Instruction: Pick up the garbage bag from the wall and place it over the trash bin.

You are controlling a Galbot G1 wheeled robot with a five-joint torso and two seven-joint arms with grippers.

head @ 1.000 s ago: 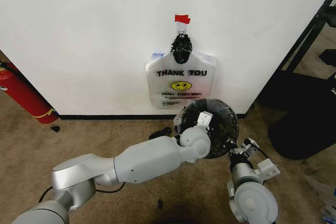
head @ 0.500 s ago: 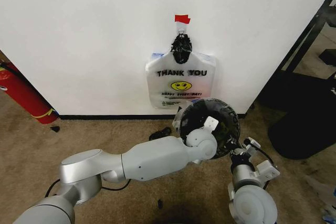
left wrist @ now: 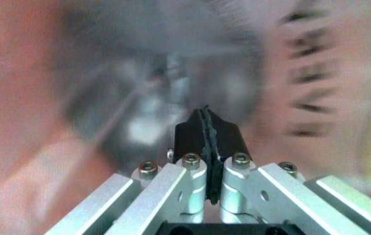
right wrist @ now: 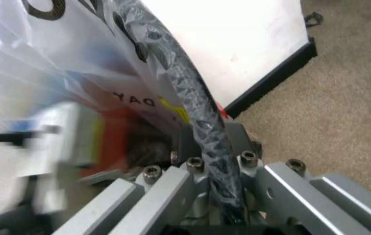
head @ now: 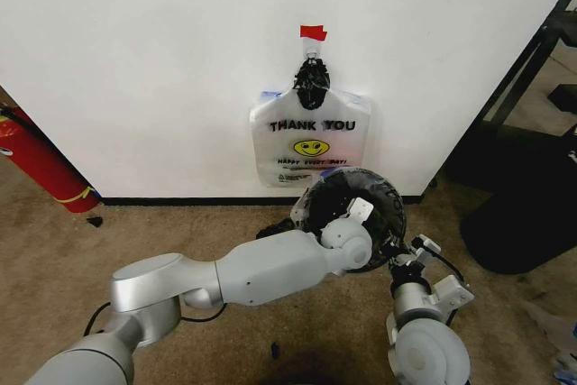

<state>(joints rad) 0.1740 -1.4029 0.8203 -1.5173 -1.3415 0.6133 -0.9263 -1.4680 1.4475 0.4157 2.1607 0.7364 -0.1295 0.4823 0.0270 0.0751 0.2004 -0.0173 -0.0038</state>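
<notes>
Both grippers are down at the trash bin (head: 356, 209) by the wall (head: 162, 60): my right gripper (right wrist: 214, 169) is clamped on its mesh rim, left gripper (left wrist: 206, 142) pinched together with nothing between. Garbage bag (right wrist: 54, 73) looks draped over the rim there.

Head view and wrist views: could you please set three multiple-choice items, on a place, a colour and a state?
1. The trash bin stands: A) at the foot of the wall; B) on a table; C) on a shelf.
2. The tape above the hanging bags is: A) blue; B) red; C) green.
3. The left gripper is: A) wide open; B) shut; C) holding a bottle.
Key: 1 A, it sits by the baseboard; 2 B, plainly red; 3 B, its pads meet, while the right gripper clamps the bin's rim.
</notes>
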